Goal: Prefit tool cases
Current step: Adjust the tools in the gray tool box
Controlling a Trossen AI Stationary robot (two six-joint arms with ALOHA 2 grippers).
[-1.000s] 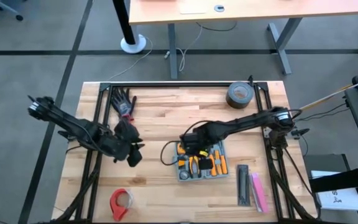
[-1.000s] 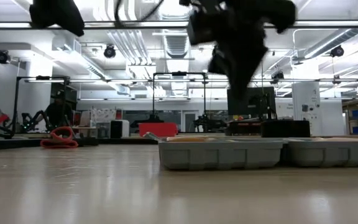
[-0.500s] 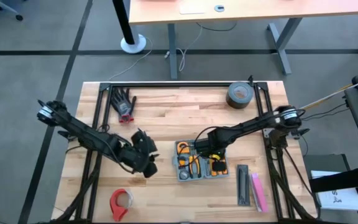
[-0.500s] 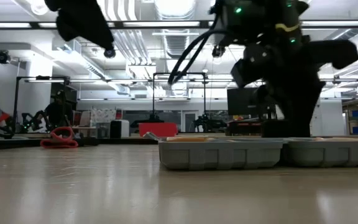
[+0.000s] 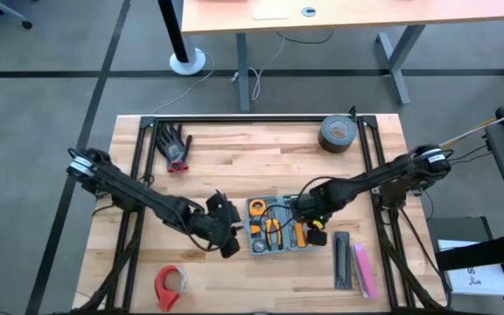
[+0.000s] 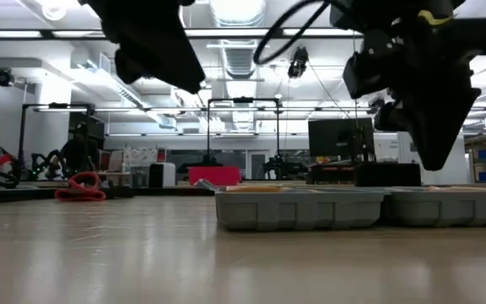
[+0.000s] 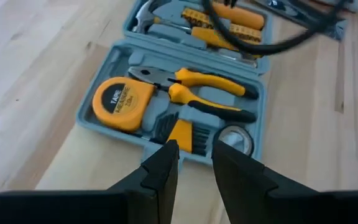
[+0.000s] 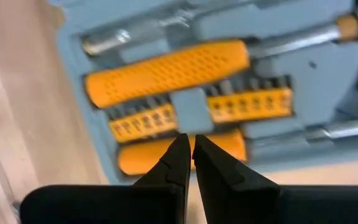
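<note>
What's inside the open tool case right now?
The tool case holds a yellow tape measure, pliers, a tape roll, a hammer and orange bit strips. The right arm and its cable cover the far slots.

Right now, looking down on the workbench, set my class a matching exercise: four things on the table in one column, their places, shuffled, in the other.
Things:
1. tool case
2. roll of grey tape
3. red tape dispenser
4. black gloves

Places:
A. far left part of the table
B. near edge, left of centre
C. far right corner
D. between left gripper and right gripper

Pairs: 1-D, 2-C, 3-B, 4-A
</note>
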